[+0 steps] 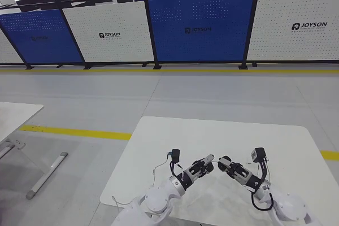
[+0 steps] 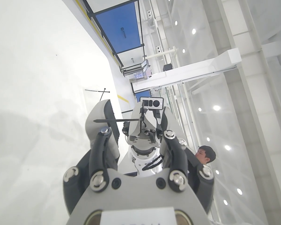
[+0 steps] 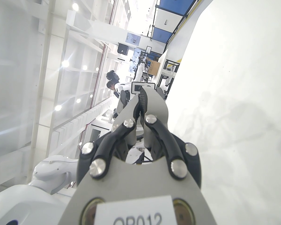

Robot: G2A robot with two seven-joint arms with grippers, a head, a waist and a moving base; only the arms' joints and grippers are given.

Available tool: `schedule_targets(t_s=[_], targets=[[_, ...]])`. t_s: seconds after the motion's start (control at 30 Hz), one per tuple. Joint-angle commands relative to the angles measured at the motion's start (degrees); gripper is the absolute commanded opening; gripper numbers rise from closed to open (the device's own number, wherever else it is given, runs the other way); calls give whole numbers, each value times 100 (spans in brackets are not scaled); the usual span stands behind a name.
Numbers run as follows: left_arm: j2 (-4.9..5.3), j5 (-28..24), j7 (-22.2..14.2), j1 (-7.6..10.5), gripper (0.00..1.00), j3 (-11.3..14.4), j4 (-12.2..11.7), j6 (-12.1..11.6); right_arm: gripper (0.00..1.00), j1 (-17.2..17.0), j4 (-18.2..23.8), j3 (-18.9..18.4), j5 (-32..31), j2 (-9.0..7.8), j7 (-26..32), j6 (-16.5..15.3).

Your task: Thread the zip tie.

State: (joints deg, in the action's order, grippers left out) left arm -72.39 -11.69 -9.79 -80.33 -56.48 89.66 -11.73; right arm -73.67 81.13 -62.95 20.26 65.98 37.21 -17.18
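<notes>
We see the table [image 1: 231,133] as a smooth white top with a matt finish that takes soft shadows. The zip tie [image 2: 121,119] looks like thin black plastic. On the right gripper [image 3: 140,95] the finger shells are pale grey matt plastic, the pads [image 3: 144,104] black and ribbed like rubber, the links [image 3: 162,139] smooth black with a slight sheen, and the screws [image 3: 151,118] bright polished metal. The left gripper [image 2: 133,115] is made alike. A white label [image 3: 135,208] looks like paper.

White table [image 1: 226,135], two thin black zip ties [image 2: 96,91] crossed flat on its surface.
</notes>
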Motion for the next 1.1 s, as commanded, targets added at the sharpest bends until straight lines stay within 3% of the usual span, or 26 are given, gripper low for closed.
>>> schedule_targets(t_s=[0.0,0.07,0.53,0.6,0.63,0.67,0.87,1.07], targets=[[-2,4,-5,3,6,4,-14,-10,0,-1,-3,-4,-4,4,2,2],[-4,9,-6,7,0,9,-25,-18,0,-2,-4,-9,-11,8,7,7],[-18,58,12,27,0,37,-59,-84,0,0,-39,-42,-18,35,46,45],[-19,82,19,27,0,38,-61,-90,43,4,-43,-50,18,40,56,77],[-19,89,25,25,0,39,-59,-90,96,7,-44,-55,31,41,64,92],[-19,93,34,23,0,38,-58,-86,100,9,-44,-61,37,42,73,105],[-16,62,91,-12,0,-4,11,50,100,-17,-27,-162,89,32,138,161],[60,-58,-263,-150,0,-238,240,532,100,-200,54,-479,234,-20,182,71]])
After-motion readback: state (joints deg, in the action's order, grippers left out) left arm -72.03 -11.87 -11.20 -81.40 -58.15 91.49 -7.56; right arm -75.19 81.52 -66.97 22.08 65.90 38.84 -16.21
